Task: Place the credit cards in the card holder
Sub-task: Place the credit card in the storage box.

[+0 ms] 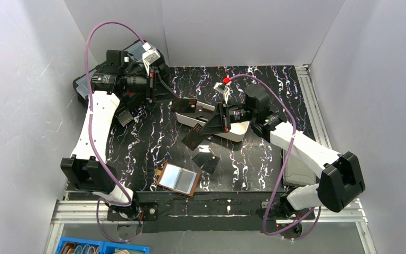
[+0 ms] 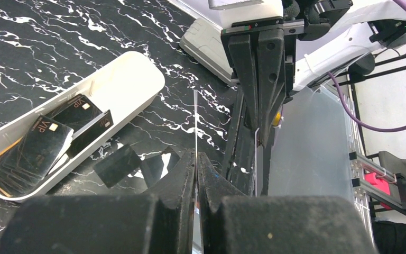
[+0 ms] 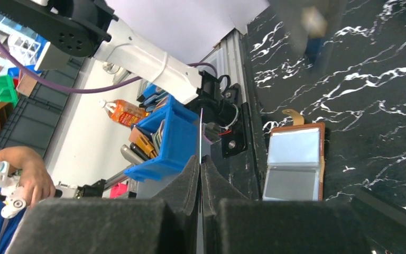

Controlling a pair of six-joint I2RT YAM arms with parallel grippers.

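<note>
Cards pinched in both grippers; card holder (image 1: 178, 180) lies open at the near edge of the table, between the arm bases.

The left gripper (image 2: 196, 154) is clamped together on a thin credit card (image 2: 195, 121), seen edge-on; the right gripper (image 3: 201, 159) nips a second card (image 3: 201, 132) the same way, over the near side of the white tray (image 2: 132, 74). Both are well apart from the card holder, so the step in hand looks like the carry. The next move probably calls for bringing one card down near-flat to a pocket slit and sliding it in; the unpinned holder could skid. A loose card (image 1: 205, 160) lies between tray and holder, in the right arm's likely path. The tray holds more cards (image 2: 42, 148); a black toolbox (image 1: 82, 84) stands far left.
</note>
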